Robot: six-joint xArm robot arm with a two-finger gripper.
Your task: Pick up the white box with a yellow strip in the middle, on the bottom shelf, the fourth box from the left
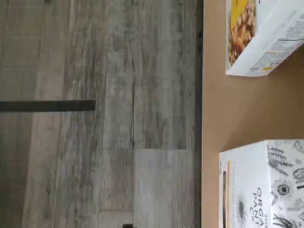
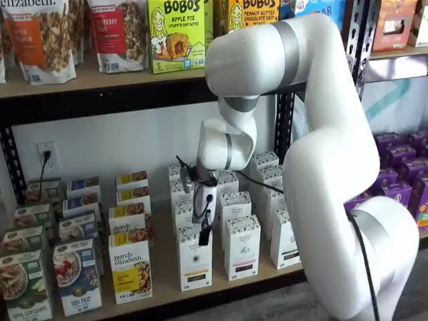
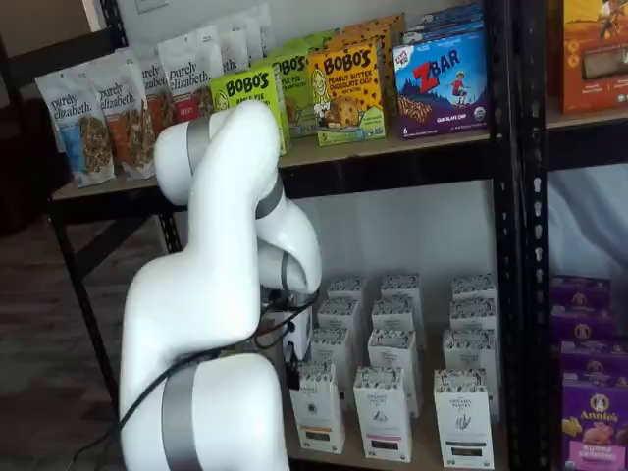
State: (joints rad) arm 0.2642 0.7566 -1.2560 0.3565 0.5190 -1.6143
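The white box with a thin yellow strip stands at the front of the bottom shelf, right of the purely elizabeth boxes. My gripper hangs just in front of and above it, its black fingers seen side-on, also in a shelf view. It is open and holds no box. The wrist view looks down past the shelf's front edge and catches the white box with its speckled top and yellow strip.
A purely elizabeth box stands beside the white box, with bare board between them. Similar white cartons fill the rows to the right and behind. Grey plank floor lies below the shelf edge. The arm passes in front of the upper shelf.
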